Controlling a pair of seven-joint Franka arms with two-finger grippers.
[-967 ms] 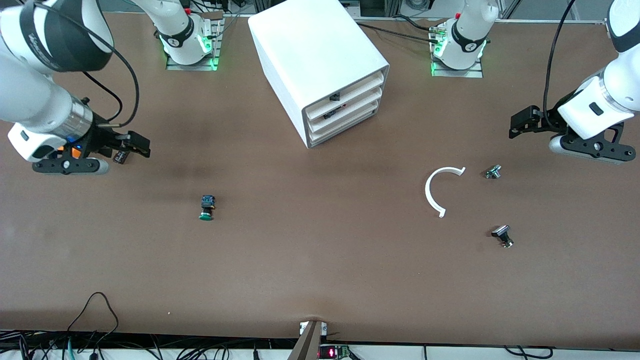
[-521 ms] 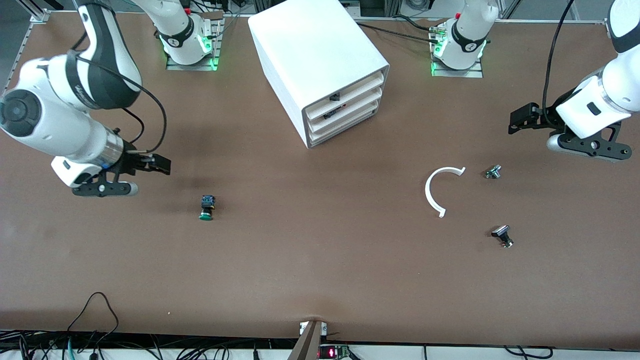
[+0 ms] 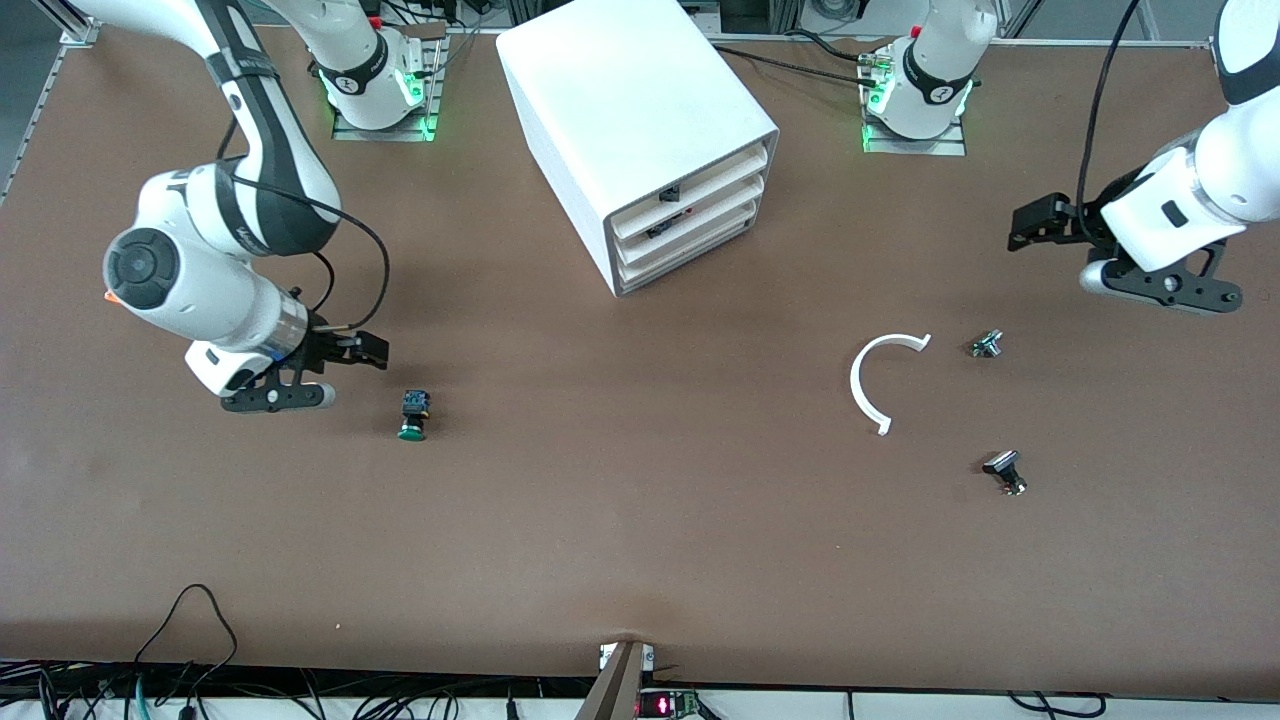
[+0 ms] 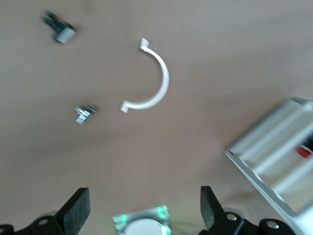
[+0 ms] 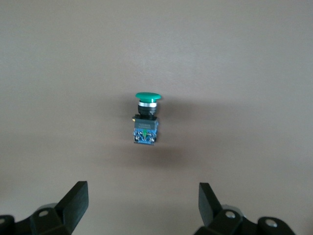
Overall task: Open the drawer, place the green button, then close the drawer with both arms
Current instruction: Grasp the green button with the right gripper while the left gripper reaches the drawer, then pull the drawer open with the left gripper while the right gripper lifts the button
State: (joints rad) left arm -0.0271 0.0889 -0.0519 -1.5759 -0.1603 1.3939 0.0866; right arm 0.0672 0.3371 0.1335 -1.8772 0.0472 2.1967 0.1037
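Observation:
The green-capped button (image 3: 412, 416) lies on its side on the table toward the right arm's end. It also shows in the right wrist view (image 5: 145, 122). My right gripper (image 3: 372, 350) hangs open and empty just beside the button, apart from it; its own view shows the jaws (image 5: 143, 205) wide apart. The white cabinet (image 3: 640, 120) stands at mid-table near the bases. Its lowest drawer (image 3: 700, 248) is closed. My left gripper (image 3: 1028, 228) is open and empty in the air at the left arm's end, its jaws (image 4: 144, 215) spread wide.
A white C-shaped piece (image 3: 878, 385), a small silver part (image 3: 986, 344) and a black-capped silver-stemmed button (image 3: 1003, 470) lie toward the left arm's end. They also show in the left wrist view, with the cabinet's corner (image 4: 274, 166).
My right arm has swung down and in toward the green-capped button, ending close beside it. My left gripper has shifted slightly toward the bases. The button and drawer have not moved.

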